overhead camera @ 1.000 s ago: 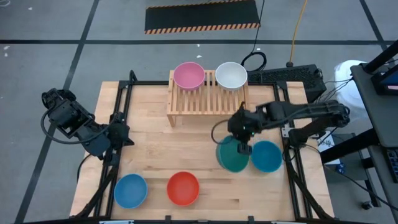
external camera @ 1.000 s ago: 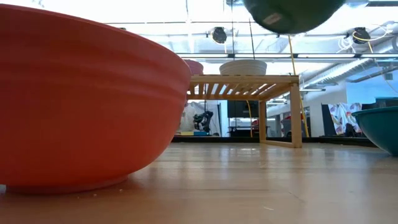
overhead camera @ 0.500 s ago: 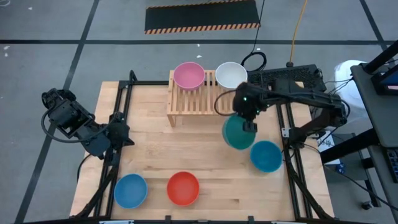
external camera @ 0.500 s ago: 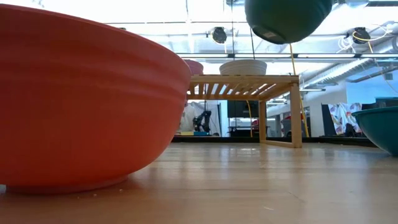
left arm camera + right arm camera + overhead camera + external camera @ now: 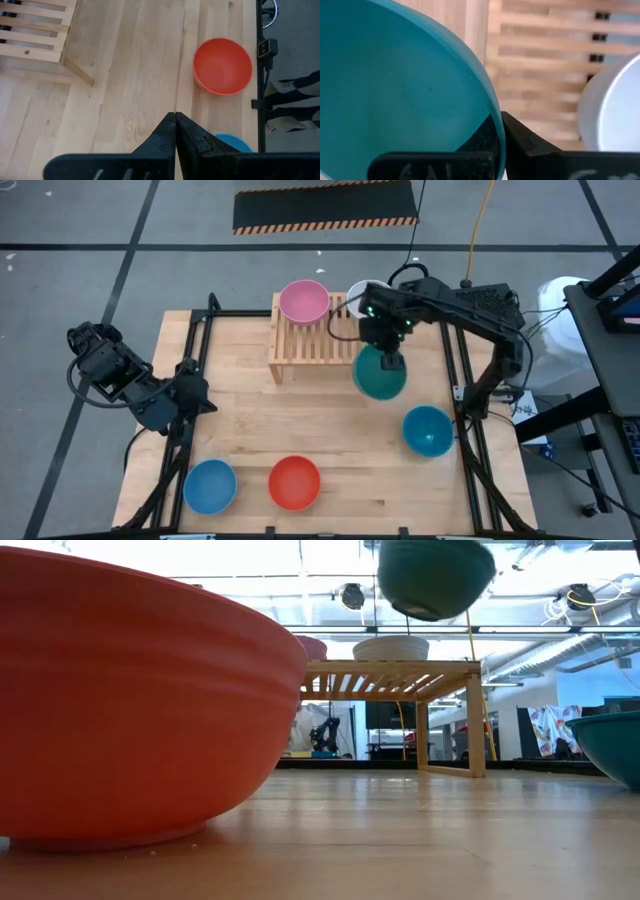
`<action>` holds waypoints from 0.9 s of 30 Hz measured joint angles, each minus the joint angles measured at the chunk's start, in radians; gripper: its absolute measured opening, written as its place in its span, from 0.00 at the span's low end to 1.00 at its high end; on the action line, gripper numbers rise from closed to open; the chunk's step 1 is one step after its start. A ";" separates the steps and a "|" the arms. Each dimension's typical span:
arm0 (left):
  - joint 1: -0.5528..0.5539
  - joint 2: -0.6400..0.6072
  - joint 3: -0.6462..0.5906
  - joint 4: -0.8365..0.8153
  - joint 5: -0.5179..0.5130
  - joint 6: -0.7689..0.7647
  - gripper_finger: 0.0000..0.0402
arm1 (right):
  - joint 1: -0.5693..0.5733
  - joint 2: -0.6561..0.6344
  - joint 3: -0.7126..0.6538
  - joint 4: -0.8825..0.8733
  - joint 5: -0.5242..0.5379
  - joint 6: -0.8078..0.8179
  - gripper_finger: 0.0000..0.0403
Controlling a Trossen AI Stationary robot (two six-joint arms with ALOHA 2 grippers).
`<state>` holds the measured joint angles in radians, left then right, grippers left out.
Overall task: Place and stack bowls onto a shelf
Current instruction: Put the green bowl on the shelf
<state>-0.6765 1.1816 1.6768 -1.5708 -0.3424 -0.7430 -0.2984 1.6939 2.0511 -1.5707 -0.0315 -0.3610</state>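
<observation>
Green round plastic bowl [image 5: 380, 374] carried up off table, now level with light-wood slatted shelf's [image 5: 312, 342] front edge. Right gripper [image 5: 392, 362] clamped on rim; left gripper [image 5: 190, 396] clenched, idle. Placement imminent.

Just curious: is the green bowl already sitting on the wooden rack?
No, the green bowl hangs in the right claw, beside the rack.
</observation>
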 joint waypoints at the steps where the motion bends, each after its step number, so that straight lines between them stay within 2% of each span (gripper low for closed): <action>1: 0.000 0.000 0.000 0.000 0.000 -0.002 0.02 | -0.009 0.013 0.019 0.001 0.000 -0.012 0.00; 13: 0.000 0.000 0.000 0.000 0.000 -0.026 0.02 | -0.136 0.097 0.051 -0.001 0.000 -0.097 0.00; 17: 0.000 0.000 0.000 0.000 0.000 -0.035 0.02 | -0.174 0.108 0.051 0.000 -0.064 -0.098 0.00; 27: 0.000 0.000 0.000 0.000 0.000 -0.052 0.02 | -0.198 0.108 0.050 -0.001 -0.079 -0.122 0.00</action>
<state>-0.6765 1.1816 1.6768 -1.5703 -0.3427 -0.7952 -0.4966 1.8015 2.1014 -1.5715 -0.1104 -0.4834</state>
